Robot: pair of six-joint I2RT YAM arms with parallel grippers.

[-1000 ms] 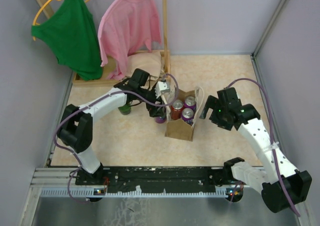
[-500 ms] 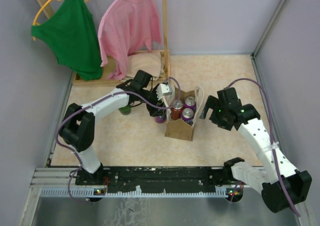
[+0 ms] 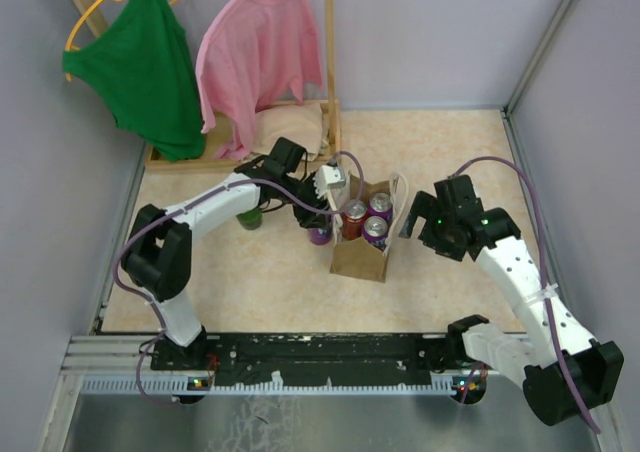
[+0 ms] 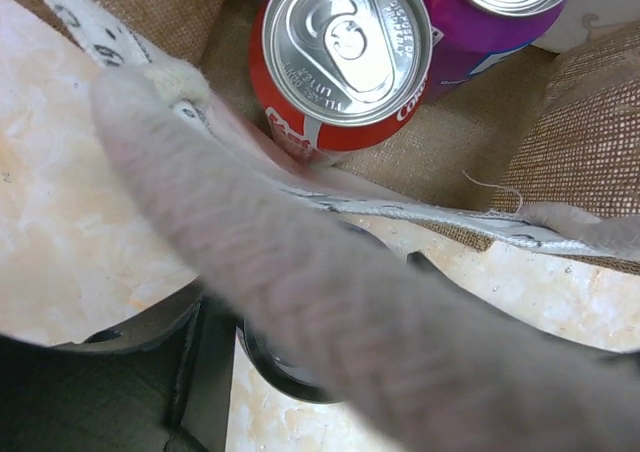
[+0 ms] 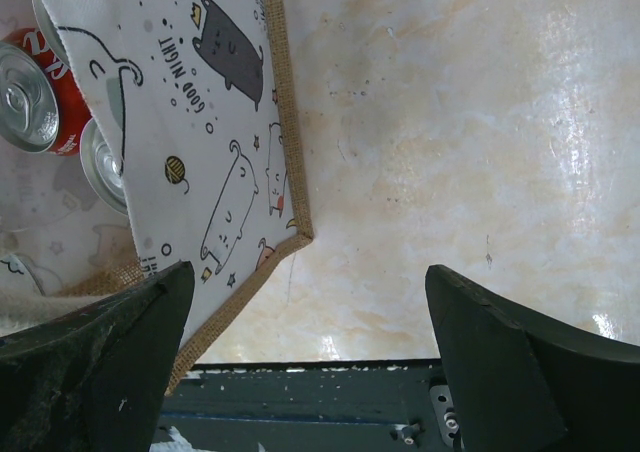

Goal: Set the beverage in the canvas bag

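The canvas bag (image 3: pixel 358 258) stands upright mid-table with a red can (image 3: pixel 353 212) and two purple cans (image 3: pixel 380 204) inside. A purple can (image 3: pixel 320 237), the beverage, stands on the table against the bag's left side. My left gripper (image 3: pixel 322 223) straddles it. In the left wrist view the bag's pale handle strap (image 4: pixel 330 302) crosses in front of the jaws, so only the can's dark rim (image 4: pixel 285 377) shows and the grip is hidden. My right gripper (image 3: pixel 408 220) hovers open just right of the bag, nothing between its fingers (image 5: pixel 110 362).
A green can (image 3: pixel 249 219) stands left of the left gripper. At the back left, a wooden rack holds a green top (image 3: pixel 145 62) and a pink shirt (image 3: pixel 260 57) above a folded beige cloth (image 3: pixel 290 130). Walls close both sides. A black rail (image 3: pixel 300 350) runs along the near edge.
The left jaws have narrowed around the purple can and the left wrist has edged slightly right toward the bag. The right arm has not moved.
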